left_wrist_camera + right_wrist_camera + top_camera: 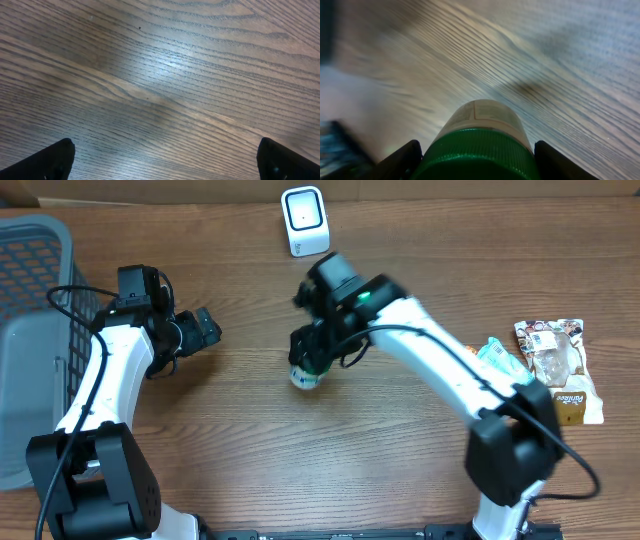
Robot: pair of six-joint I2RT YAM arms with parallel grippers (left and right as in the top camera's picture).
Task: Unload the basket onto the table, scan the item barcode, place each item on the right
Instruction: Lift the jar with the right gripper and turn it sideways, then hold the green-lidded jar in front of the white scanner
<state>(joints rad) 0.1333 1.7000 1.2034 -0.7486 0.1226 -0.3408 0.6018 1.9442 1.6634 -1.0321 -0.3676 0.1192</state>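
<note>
Ribbed green-capped bottle point(480, 125) in grip of right claw point(477, 152) over grained wood table point(570, 60); left claw point(165, 160) wide.

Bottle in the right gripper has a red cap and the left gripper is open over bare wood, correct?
No, the cap is green, as the right wrist view shows. The bottle is in the right gripper and the left gripper is open over bare wood.
</note>
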